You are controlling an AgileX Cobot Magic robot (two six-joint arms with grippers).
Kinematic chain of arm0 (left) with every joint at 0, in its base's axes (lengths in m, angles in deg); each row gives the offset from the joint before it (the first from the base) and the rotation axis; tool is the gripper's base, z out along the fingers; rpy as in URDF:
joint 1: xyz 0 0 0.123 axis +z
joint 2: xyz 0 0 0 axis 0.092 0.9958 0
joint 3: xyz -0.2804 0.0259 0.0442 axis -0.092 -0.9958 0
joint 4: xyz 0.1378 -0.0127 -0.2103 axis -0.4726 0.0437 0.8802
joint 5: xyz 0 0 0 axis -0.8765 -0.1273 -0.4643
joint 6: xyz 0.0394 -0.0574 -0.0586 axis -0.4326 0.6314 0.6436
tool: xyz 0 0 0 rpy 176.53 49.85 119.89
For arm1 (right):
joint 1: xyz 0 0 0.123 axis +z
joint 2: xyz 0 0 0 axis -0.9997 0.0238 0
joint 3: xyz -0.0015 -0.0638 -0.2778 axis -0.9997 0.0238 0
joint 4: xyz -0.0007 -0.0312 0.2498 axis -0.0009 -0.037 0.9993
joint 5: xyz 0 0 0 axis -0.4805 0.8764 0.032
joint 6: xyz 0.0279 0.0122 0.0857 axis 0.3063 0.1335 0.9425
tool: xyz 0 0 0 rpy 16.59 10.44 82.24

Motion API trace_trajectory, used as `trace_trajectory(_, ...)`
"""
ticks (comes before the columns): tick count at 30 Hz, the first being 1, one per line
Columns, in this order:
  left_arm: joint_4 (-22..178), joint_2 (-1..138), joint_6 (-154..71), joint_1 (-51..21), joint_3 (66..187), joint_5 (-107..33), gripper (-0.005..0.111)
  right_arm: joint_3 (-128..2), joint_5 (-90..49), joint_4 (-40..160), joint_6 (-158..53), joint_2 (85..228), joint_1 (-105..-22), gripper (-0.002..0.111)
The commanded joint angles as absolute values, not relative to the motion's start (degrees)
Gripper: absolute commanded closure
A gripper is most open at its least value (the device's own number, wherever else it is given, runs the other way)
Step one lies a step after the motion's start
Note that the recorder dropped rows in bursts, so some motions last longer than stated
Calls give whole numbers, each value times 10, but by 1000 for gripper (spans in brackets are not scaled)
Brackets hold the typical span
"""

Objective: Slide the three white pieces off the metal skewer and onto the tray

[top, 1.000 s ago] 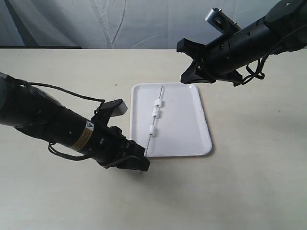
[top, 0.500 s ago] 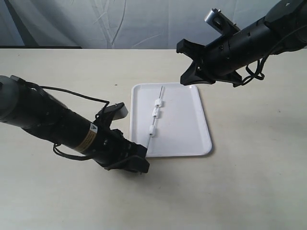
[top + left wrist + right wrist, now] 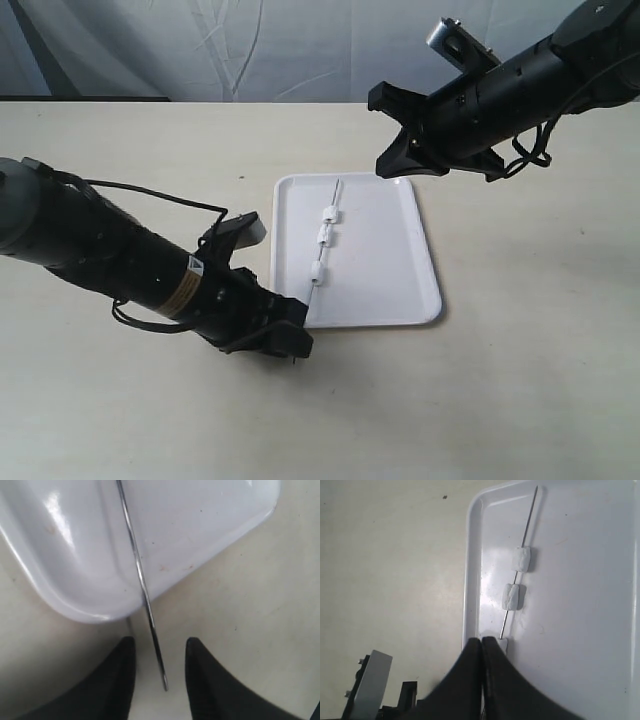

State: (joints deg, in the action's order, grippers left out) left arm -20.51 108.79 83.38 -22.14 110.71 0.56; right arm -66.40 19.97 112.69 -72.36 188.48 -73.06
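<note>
Pale tabletop all round. Lower left, the left gripper stands with jaws spread either side of the overhanging tip of the metal skewer, not pinching it. Centre, the tray holds the skewer with the three white pieces threaded on it; none is off. Upper right, the right gripper hovers, fingers pressed together.

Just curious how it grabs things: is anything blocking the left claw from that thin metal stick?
Nothing visible does. The metal skewer sticks out past the tray rim, its end already between the open left gripper fingers, touching neither.
</note>
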Motion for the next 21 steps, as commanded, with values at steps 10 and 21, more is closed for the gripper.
trace_trajectory(10,-172,1139,826,-246,1119,-3,82,-667,200,1133,-728,1885,-732,109)
trace_trajectory(21,-143,1141,825,-246,1136,-3,82,-667,201,1133,-728,1885,-732,109)
